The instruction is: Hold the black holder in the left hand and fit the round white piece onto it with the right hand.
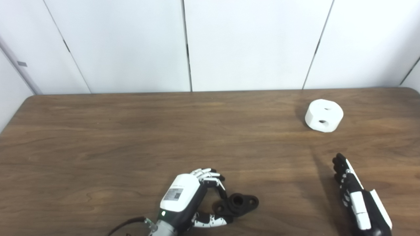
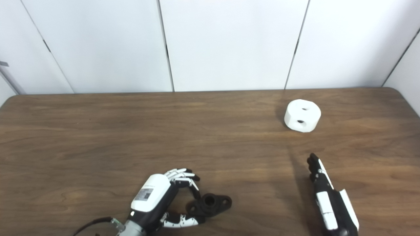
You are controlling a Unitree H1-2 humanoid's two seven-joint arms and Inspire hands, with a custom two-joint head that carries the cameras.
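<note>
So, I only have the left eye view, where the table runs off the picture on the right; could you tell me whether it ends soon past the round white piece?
Observer: Yes. The right eye view shows the table's far right corner, which is rounded and lies to the right of the round white piece and a little farther back.
Operator: Thank you. Is the piece close to falling off that side?
Observer: It doesn't look so. The right edge runs from that corner toward the near side, and a strip of bare wood lies between it and the piece.
</note>
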